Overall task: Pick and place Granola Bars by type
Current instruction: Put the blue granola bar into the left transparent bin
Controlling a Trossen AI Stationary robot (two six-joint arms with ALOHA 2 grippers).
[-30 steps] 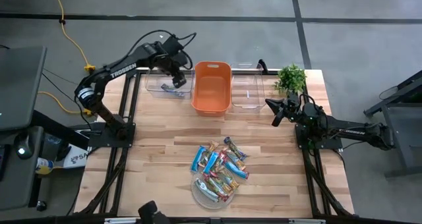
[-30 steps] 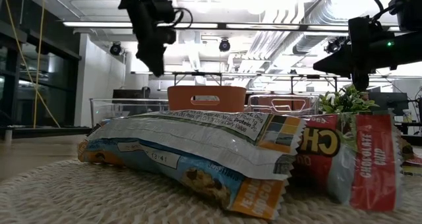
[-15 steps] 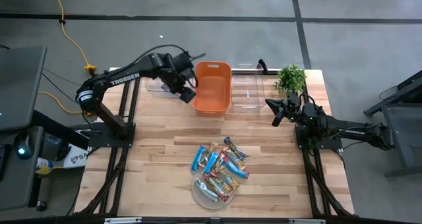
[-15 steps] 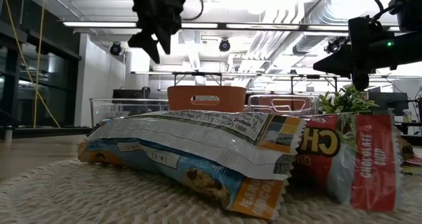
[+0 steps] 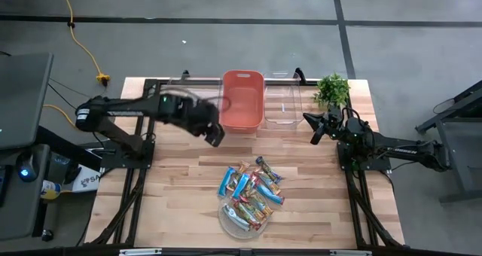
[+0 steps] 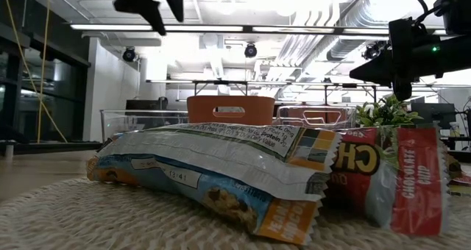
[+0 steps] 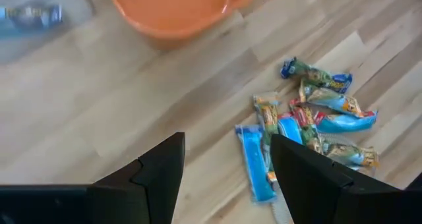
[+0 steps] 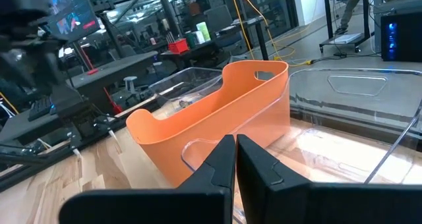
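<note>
The granola bars (image 5: 251, 190) lie in a loose pile of blue, red-and-blue and tan wrappers, partly on the round rope mat (image 5: 235, 220); in the low view they fill the foreground (image 6: 221, 169). One more bar (image 7: 30, 16) lies in the left clear bin. My left gripper (image 5: 215, 135) is open and empty, hovering between the orange bin (image 5: 242, 99) and the pile (image 7: 316, 115). My right gripper (image 5: 315, 126) waits shut beside the right clear bin (image 5: 282, 105), high above the table (image 6: 397, 59).
Three bins stand in a row along the far edge: a clear one (image 5: 184, 90), the orange one, a clear one. A small potted plant (image 5: 332, 88) stands at the far right corner. Bare wood lies to the left and right of the pile.
My left gripper has moved from above the left clear bin toward the near edge, past the orange bin's left corner and closer to the pile, its arm stretching high across the table. The right arm has kept still.
</note>
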